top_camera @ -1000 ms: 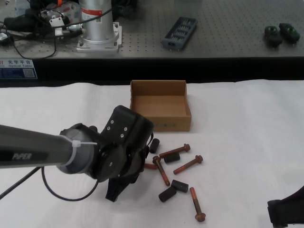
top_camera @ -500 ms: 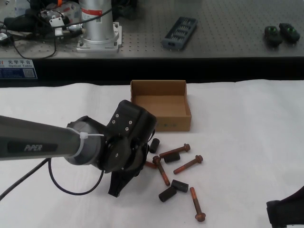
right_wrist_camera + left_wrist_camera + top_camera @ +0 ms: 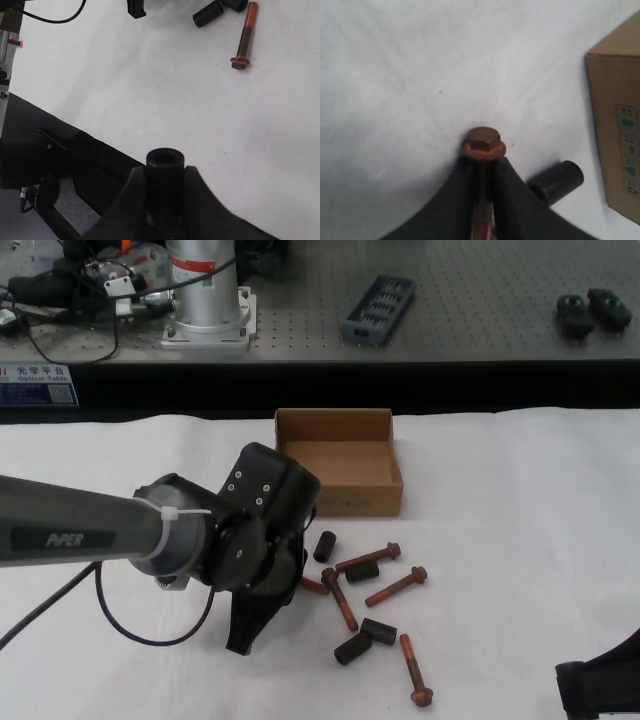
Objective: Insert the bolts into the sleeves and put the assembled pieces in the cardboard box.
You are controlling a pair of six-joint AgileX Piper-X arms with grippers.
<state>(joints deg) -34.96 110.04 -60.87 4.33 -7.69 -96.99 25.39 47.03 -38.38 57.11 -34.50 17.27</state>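
Orange bolts (image 3: 396, 586), black sleeves (image 3: 352, 648) near box (image 3: 360, 502)

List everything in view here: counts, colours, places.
cardboard box: one, brown, open, far middle of the white cloth.
loose bolts: four in full sight, orange-red, on the cloth nearer than the box.
loose sleeves: four, black, among those bolts.
held bolt: one, orange-red, in the left hand.
held sleeve: one, black, in the right hand.
ribbed tray: one, dark, on the grey bench behind.
left hand: one, black, shut on the held bolt, beside the box.
right hand: one, black, shut on the held sleeve, near the cloth's edge.
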